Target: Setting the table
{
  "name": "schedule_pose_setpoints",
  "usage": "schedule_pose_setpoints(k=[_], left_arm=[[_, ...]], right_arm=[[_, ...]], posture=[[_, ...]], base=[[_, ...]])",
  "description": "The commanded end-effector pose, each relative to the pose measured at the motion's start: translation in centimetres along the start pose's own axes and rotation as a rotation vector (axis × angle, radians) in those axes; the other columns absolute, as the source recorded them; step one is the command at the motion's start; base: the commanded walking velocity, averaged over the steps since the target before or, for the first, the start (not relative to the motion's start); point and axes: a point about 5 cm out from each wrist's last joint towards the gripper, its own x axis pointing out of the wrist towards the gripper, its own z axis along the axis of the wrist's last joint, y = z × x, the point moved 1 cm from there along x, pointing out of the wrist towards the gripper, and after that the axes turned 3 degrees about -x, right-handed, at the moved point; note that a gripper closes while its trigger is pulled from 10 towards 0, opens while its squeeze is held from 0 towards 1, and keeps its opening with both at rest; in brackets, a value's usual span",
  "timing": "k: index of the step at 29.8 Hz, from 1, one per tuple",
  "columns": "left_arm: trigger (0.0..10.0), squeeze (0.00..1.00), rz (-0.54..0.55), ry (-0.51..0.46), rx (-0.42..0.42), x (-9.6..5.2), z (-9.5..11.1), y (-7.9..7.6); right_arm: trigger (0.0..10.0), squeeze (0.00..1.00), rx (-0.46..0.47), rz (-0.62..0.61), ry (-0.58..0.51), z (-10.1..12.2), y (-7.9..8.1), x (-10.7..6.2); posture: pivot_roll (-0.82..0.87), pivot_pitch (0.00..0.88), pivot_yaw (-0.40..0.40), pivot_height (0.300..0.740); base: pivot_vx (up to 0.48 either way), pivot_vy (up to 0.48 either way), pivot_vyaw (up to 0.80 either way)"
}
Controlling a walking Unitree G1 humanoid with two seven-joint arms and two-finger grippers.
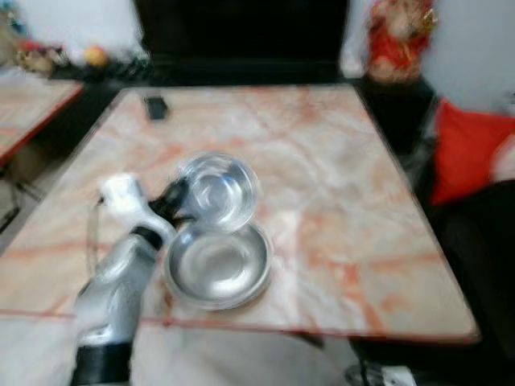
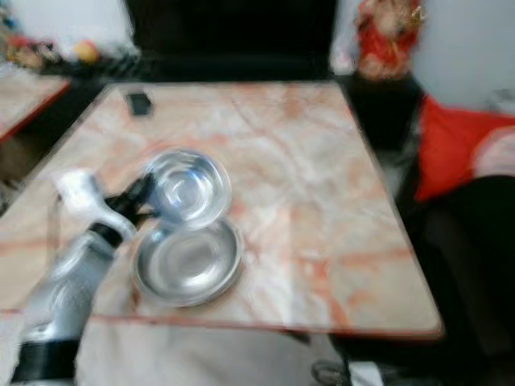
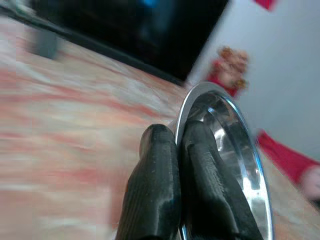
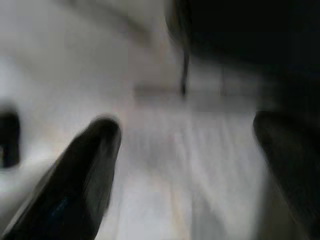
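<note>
**A:** Steel bowl, the smaller one, is pinched by its rim in the left gripper. In the wrist view the two black fingers are nearly closed with the rim clamped between them. It hangs tilted just above the bigger steel dish, at that dish's 12 o'clock edge.

**B:** So how far along is the table setting?

**A:** Early, I'd say. The dish sits near the front edge of the marble table, and the bowl isn't down yet. Apart from a small dark object at 11 o'clock, nothing else is laid out.

**B:** Right arm?

**A:** Moving. Right gripper has its fingers spread wide, holding nothing.
</note>
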Motion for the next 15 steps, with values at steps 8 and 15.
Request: schedule_pose_setpoints(k=[8, 15], left_arm=[[10.0, 0.00, -0.139, 0.135, -0.079, -1.0, -1.6, -1.8], [10.0, 0.00, -0.157, 0.220, -0.101, -2.4, -2.3, -1.5]], right_arm=[[10.0, 0.00, -0.001, 0.005, 0.006, -0.5, 0.1, -0.1], [10.0, 0.00, -0.007, 0.009, 0.007, -0.5, 0.1, -0.1]], posture=[[-0.04, 0.000, 0.006, 0.732], [-0.04, 0.000, 0.008, 0.732]], base=[[0.000, 0.000, 0.00], [0.000, 0.000, 0.00]])
